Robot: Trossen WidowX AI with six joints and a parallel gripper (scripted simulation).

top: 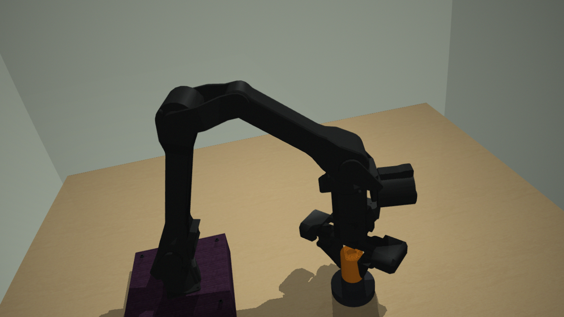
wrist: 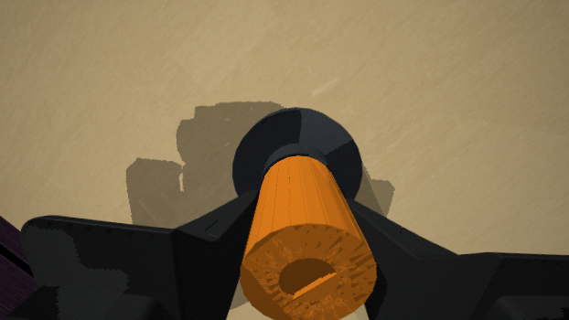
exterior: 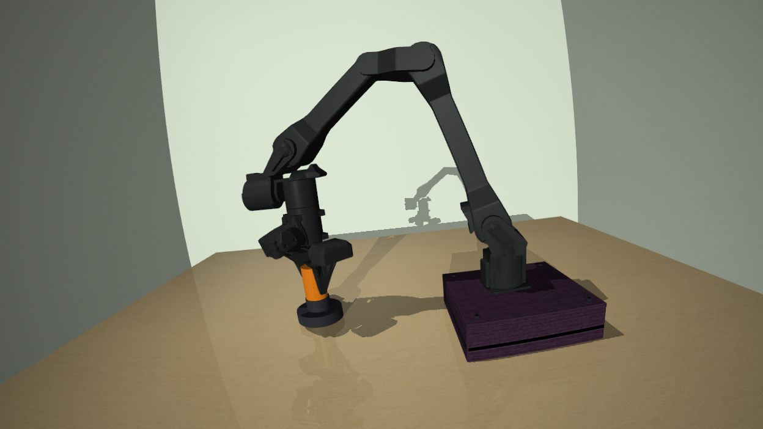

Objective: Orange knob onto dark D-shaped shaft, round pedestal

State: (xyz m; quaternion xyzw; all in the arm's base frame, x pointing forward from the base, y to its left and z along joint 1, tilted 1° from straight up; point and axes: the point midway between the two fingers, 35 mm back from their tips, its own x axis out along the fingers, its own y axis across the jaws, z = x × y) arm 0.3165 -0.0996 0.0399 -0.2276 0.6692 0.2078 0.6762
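The orange knob (top: 350, 270) (exterior: 313, 285) (wrist: 297, 201) stands upright over the dark round pedestal (top: 353, 298) (exterior: 320, 320) (wrist: 258, 137). Its lower end meets the pedestal's raised collar in the exterior view, and no bare shaft shows between them. The D-shaped hole with its flat side shows in the knob's top in the wrist view. The shaft is hidden inside the knob. My gripper (top: 352, 271) (exterior: 314, 291) (wrist: 299, 202) points down around the knob. Its fingers are slightly open, one close beside each side of the knob.
The purple base block (top: 213, 272) (exterior: 533, 330) (wrist: 11, 283) carries the arm, left of the pedestal in the top view and right of it in the exterior view. The wooden table (top: 256, 177) (exterior: 159, 346) (wrist: 434, 69) bears the block and pedestal. Walls stand behind it.
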